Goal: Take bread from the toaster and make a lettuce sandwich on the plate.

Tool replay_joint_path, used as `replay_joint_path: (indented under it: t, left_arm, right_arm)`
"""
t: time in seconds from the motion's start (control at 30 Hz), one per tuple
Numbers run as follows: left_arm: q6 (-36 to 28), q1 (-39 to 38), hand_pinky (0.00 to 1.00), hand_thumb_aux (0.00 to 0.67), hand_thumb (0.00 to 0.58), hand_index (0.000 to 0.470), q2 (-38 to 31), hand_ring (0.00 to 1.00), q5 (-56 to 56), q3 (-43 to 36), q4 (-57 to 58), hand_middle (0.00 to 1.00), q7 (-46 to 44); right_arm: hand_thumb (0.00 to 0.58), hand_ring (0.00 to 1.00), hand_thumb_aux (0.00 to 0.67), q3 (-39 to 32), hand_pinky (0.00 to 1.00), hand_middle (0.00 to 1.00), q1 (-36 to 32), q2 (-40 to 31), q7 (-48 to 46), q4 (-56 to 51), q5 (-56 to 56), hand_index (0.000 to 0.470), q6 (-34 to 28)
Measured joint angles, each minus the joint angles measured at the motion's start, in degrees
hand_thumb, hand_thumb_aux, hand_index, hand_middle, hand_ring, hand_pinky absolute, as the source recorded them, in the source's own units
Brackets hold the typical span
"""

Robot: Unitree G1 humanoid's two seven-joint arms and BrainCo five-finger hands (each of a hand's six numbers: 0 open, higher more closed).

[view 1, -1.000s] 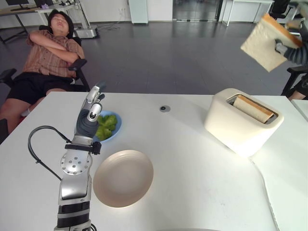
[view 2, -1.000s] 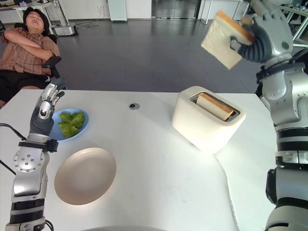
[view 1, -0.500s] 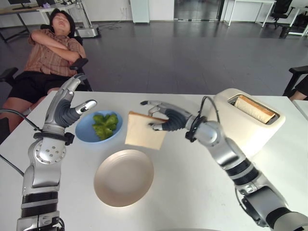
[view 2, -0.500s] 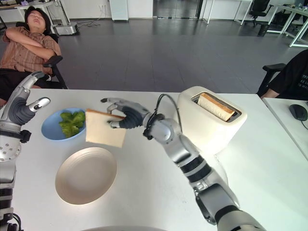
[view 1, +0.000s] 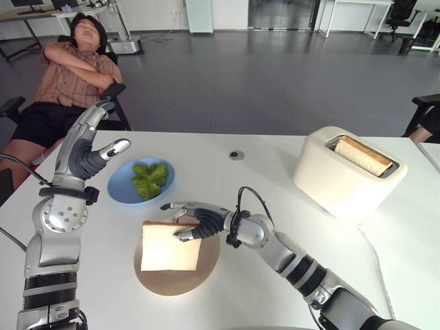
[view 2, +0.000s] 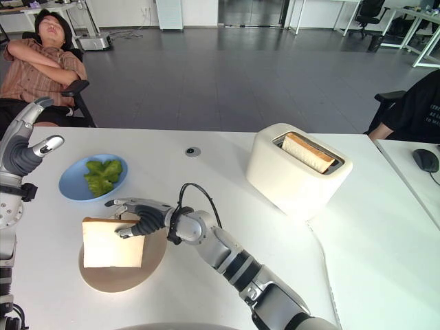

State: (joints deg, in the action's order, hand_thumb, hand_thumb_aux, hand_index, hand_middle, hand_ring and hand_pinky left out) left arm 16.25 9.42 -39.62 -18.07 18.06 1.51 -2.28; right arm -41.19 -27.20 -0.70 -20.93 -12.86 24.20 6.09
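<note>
One slice at the plate, one more in the toaster.
Farthest over, the left hand stands raised with fingers spread, holding nothing, just beside the bowl of lettuce. The slice lies over the plate, its left side near the rim, with the right hand pinching its far edge. To do this well, I judge the hand should ease the slice rightward to centre it, let it settle flat, then open and lift clear without dragging it. A second slice sits in the toaster.
</note>
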Motion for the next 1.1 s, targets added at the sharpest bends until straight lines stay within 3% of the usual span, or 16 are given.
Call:
replay_joint_path:
  t: [0.07, 0.13, 0.17, 0.2, 0.37, 0.7, 0.83, 1.1]
  left_arm:
    - [0.20, 0.00, 0.00, 0.000, 0.000, 0.000, -0.07, 0.00, -0.01, 0.00, 0.25, 0.00, 0.20]
    - [0.56, 0.00, 0.00, 0.000, 0.000, 0.000, -0.26, 0.00, -0.01, 0.00, 0.51, 0.00, 0.29]
    - [0.79, 0.00, 0.00, 0.000, 0.000, 0.000, -0.45, 0.00, -0.01, 0.00, 0.66, 0.00, 0.36]
    - [0.88, 0.00, 0.00, 0.000, 0.000, 0.000, -0.59, 0.00, -0.01, 0.00, 0.77, 0.00, 0.40]
    - [1.51, 0.07, 0.00, 0.000, 0.000, 0.000, -1.13, 0.00, 0.00, -0.05, 1.55, 0.00, 0.55]
    - [2.15, 4.47, 0.00, 0.000, 0.000, 0.000, -4.34, 0.00, -4.47, -4.41, 7.57, 0.00, -0.17]
    - [0.30, 10.87, 0.00, 0.000, 0.000, 0.000, -6.43, 0.00, -17.11, -14.51, 19.14, 0.00, 1.89]
    - [-4.67, 31.96, 0.00, 0.000, 0.000, 0.000, -3.30, 0.00, -32.33, -33.45, 52.14, 0.00, 9.51]
  right_arm:
    - [0.579, 0.00, 0.638, -0.15, 0.00, 0.00, -0.01, 0.04, 1.15, -1.67, 1.22, 0.448, 1.68]
    - [0.551, 0.00, 0.520, -0.12, 0.00, 0.00, -0.07, 0.05, 2.03, -2.95, 1.99, 0.365, 2.84]
    - [0.415, 0.00, 0.313, -0.07, 0.00, 0.00, -0.16, 0.05, 2.30, -3.33, 2.61, 0.219, 3.32]
    - [0.000, 0.00, 0.000, 0.00, 0.00, 0.00, -0.25, 0.05, 2.46, -3.50, 2.88, 0.000, 3.48]
    - [0.000, 0.00, 0.000, 3.80, 0.00, 0.00, -1.47, -0.46, 2.05, -2.87, 2.81, 0.000, 2.73]
    - [0.000, 0.00, 0.000, 18.91, 0.00, 0.00, -11.51, -4.05, 0.62, 4.51, -2.60, 0.000, -2.32]
    - [0.000, 0.00, 0.000, 21.70, 0.00, 0.00, -11.46, -5.55, 0.78, 7.43, -3.42, 0.000, -3.54]
    - [0.000, 0.00, 0.000, 23.96, 0.00, 0.00, -10.99, -8.06, 0.91, 11.52, -3.91, 0.000, -5.23]
